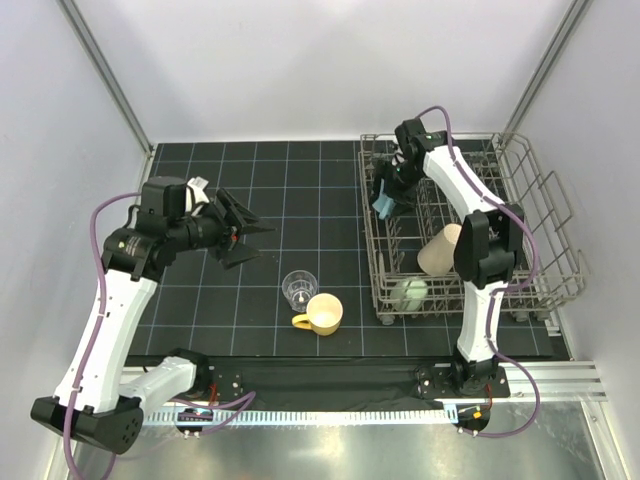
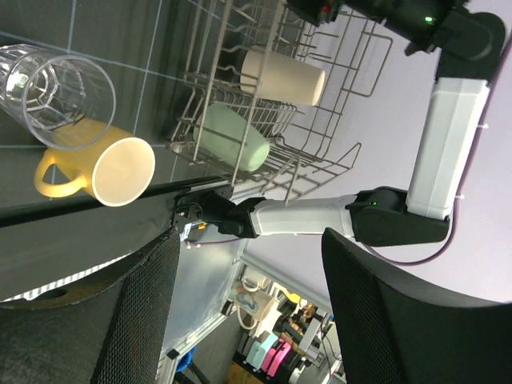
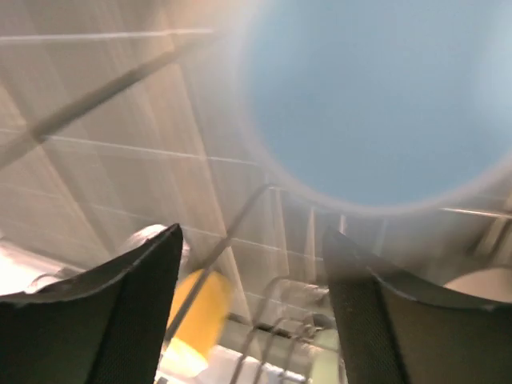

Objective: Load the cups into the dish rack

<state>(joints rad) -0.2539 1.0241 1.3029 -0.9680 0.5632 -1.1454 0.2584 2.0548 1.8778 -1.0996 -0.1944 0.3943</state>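
Black gridded table (image 1: 300, 180), dish rack (image 1: 371, 255) at right: right gripper (image 3: 252, 232), jaws parted, seemingly releasing blurred light blue cup (image 3: 376, 96) inside; open, empty left gripper (image 1: 255, 243) should next take clear glass (image 1: 299, 288).

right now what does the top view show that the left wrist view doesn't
Only the top view: the left gripper seen from outside, spread open, and a blue cup at the far left of the rack.
Only the left wrist view: pink and teal items off the table.
Both: the glass beside the mug on the table, the green cup and tumbler lying in the rack, and the right arm.
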